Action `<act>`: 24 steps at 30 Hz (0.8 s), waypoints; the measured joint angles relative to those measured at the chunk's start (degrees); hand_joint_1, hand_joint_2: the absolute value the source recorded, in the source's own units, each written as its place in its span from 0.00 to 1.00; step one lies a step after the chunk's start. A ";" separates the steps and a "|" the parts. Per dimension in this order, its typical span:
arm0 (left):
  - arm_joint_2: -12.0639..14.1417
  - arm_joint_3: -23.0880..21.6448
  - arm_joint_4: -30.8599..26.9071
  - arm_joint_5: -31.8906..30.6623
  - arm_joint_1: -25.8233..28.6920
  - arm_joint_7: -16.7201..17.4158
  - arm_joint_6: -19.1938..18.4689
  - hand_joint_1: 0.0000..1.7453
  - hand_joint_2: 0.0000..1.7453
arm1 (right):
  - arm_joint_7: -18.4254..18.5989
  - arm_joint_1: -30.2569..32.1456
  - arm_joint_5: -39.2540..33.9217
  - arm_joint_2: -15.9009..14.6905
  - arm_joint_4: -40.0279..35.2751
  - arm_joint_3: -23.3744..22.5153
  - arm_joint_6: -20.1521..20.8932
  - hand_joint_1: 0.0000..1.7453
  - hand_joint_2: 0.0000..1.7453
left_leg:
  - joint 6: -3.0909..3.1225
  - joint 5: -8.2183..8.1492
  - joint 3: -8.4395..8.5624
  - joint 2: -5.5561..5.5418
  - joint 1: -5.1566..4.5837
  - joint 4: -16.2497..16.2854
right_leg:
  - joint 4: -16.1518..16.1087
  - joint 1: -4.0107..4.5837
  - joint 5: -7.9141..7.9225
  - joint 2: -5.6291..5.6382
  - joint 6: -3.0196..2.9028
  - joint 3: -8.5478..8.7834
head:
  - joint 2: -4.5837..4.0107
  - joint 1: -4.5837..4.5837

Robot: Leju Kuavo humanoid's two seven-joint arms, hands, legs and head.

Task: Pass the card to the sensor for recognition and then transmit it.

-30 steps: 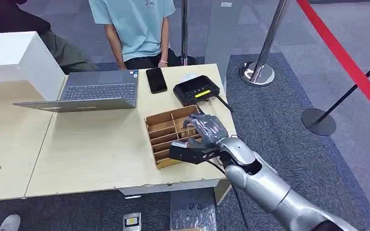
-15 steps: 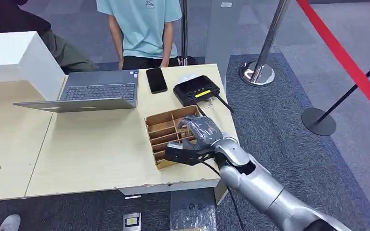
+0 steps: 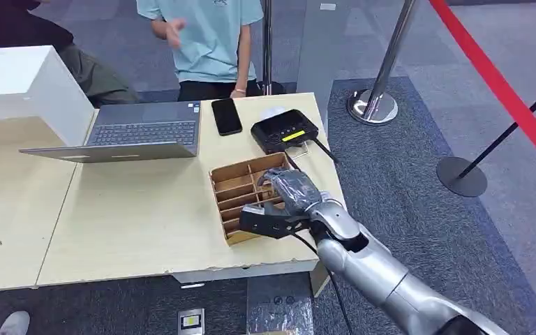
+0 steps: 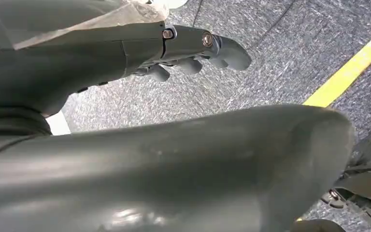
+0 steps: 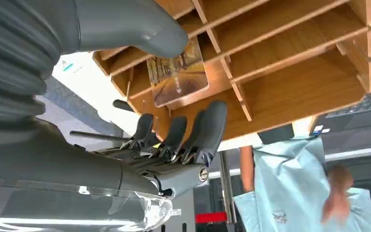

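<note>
1. R hand (image 3: 289, 199) hangs over the right part of the wooden divider box (image 3: 232, 201) on the light wood table (image 3: 132, 223); silver forearm comes in from lower right.
2. R wrist view: thumb (image 5: 140, 26) on one side of the card (image 5: 176, 72), dark fingers (image 5: 205, 128) on the other. Fingers apart, not closed round the card. Can't tell if thumb tip touches the card's top edge; hand looks wide, holding nothing.
3. Card stands upright in a compartment of the box, near the box's right edge, leaning on a divider. Printed face is yellowish-brown w/ a picture; detail too small to read.
4. In head view the card is hidden under the R hand.
5. L hand (image 4: 193, 53) seen in L wrist view: hangs over grey carpet w/ a yellow floor line (image 4: 348, 72), fingers loosely curved and apart, nothing in them.
6. Black sensor unit (image 3: 284, 130) w/ a yellow strip sits on the table just behind the box, apart from the R hand.
7. Black phone (image 3: 226, 116) lies left of the sensor; open laptop (image 3: 136, 132) further left, white box (image 3: 24, 87) at far left.
8. Person in a light blue shirt (image 3: 209, 38) stands behind the table, one hand raised and blurred.
9. Stanchion posts (image 3: 380, 77) w/ red belt (image 3: 502, 91) stand on carpet to the right.
</note>
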 joint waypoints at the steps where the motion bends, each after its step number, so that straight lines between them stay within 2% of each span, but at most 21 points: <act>1: 0.00 -0.02 0.00 0.02 0.00 0.00 0.00 0.00 0.00 | -0.07 -0.21 -0.15 0.04 0.22 0.00 -0.09 0.40 1.00 | 0.00 0.00 0.00 0.00 0.00 0.00 | 0.00 0.00 0.00 0.00 0.00 0.00 | 0.00 0.02; 4: -0.02 -0.11 0.00 0.00 0.00 0.00 0.00 0.00 0.00 | -0.11 -0.78 -0.39 0.20 0.83 0.02 -0.09 0.36 1.00 | 0.00 0.00 0.00 0.00 0.00 0.00 | 0.00 0.00 0.00 0.00 0.00 0.01 | 0.00 0.02; 24: -0.05 -0.33 0.00 -0.28 -0.03 0.22 0.00 0.00 0.00 | -1.33 -3.96 -1.51 1.68 7.17 0.48 -0.15 0.36 1.00 | 0.00 0.00 -0.02 0.00 0.00 0.00 | 0.00 0.00 0.00 0.00 0.00 -0.01 | 0.00 0.02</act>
